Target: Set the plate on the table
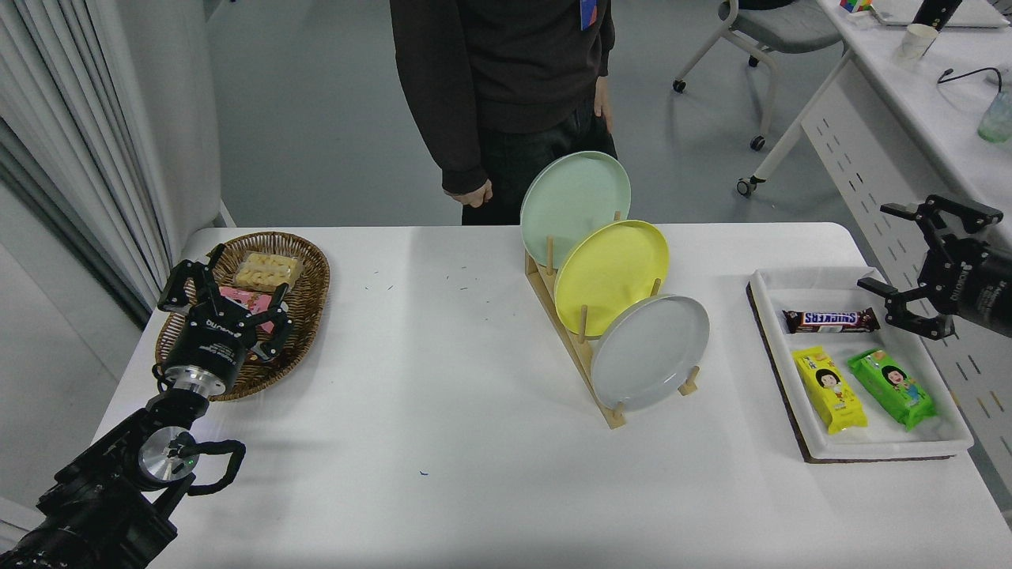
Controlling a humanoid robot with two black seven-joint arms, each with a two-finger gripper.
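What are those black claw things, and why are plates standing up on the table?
Those claws belong to a robot. The picture comes from a camera up by its head, looking down over a white table. Each arm ends in an end effector, its grabbing part. The left end effector is parked over a wicker basket of snacks. The right end effector is open above the edge of a white tray holding three candy packs. Neither holds anything. The plates stand in a wooden rack: mint green at the back, yellow in the middle, pale grey plate nearest. The robot is meant to put the grey one on the table. A person stands behind.
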